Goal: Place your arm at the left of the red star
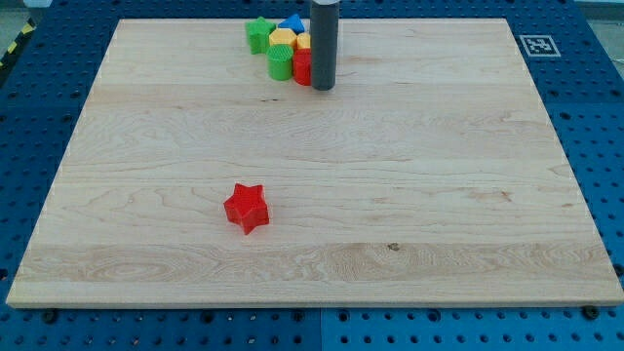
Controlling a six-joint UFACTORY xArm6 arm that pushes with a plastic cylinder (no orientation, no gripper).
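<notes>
My end effector, a bare rod holding nothing, rests its tip (323,87) against a cluster of blocks (281,46) near the table's (468,195) top edge, so the red star (247,208) sits alone, well below and slightly left.

The surface (409,195) carries 7 visible blocks: 1 red star (247,208) alone, and 6 bunched at the view's top: 1 green star (258,33), 1 ridged green block (281,63), 1 blue block (292,23), 2 yellow blocks (282,39) (304,42), and 1 red block (303,67) of unclear shape.
</notes>
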